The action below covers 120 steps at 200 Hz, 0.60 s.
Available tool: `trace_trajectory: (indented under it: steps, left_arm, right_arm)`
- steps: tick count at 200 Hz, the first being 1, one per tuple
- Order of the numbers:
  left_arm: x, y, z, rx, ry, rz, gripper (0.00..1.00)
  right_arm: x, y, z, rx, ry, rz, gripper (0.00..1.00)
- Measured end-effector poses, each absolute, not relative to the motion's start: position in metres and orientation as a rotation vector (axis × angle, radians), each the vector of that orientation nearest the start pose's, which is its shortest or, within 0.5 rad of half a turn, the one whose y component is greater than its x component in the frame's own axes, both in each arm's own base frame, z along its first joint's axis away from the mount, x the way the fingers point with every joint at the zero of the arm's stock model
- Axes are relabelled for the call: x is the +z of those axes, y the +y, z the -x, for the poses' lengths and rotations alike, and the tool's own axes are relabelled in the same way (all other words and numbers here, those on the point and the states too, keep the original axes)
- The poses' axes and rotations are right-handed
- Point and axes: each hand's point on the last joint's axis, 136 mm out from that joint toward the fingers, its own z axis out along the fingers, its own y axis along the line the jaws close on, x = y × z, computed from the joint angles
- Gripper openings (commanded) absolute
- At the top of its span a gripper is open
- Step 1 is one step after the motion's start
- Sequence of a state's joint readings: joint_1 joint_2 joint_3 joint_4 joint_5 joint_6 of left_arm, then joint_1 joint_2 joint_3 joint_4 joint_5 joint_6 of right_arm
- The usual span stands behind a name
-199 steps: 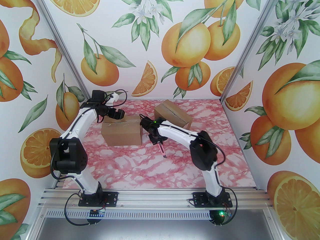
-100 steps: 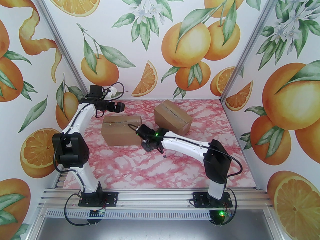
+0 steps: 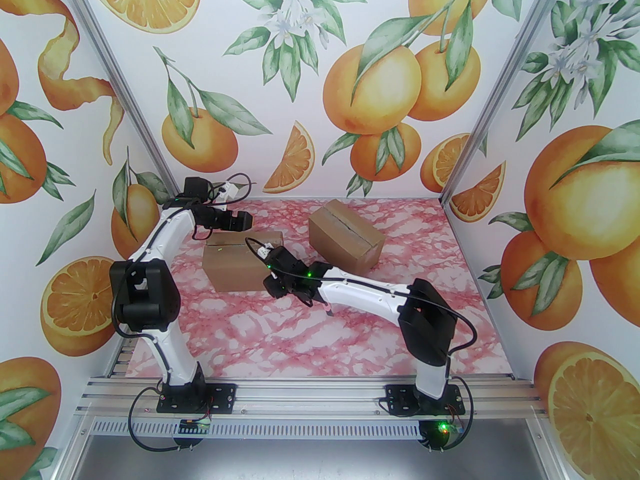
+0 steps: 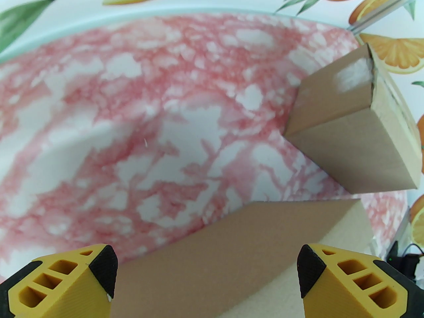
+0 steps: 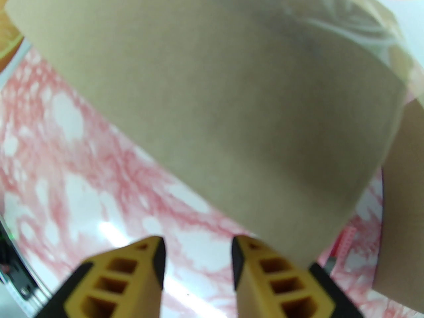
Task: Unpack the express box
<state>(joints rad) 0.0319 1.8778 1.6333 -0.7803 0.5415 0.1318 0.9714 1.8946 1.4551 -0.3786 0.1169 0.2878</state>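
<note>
The express box [image 5: 212, 104] sits just ahead of the right hand [image 5: 197, 245].

Left box [image 3: 240, 270] and right box [image 3: 345, 233] brown; table [image 3: 300, 343] marbled pink and white; fingers [image 4: 63, 283] yellow, black-tipped; walls [image 3: 370, 93] white with oranges.

Pink-and-white marbled tabletop [image 3: 310, 348] spreads wide across the floor of the cell, orange-fruit-and-leaf printed wall panels [image 3: 300, 93] rise on three sides, a slanting silver aluminium corner post [image 3: 125, 95] stands back left, and a ribbed aluminium rail [image 3: 310, 390] lines the near edge.
</note>
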Motion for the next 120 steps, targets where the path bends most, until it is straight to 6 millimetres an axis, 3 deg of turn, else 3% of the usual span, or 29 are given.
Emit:
trace_trajectory:
  steps: [63, 120]
  left_arm:
    - [0.185, -0.072, -0.426, -0.632, 2.495, -0.304, 0.94]
    - [0.182, -0.067, -0.379, -0.615, 2.525, -0.228, 0.94]
  right_arm:
    - [0.137, 0.374, -0.392, 0.433, 2.327, 0.42, 0.42]
    - [0.152, 0.397, -0.434, 0.453, 2.272, 0.373, 0.44]
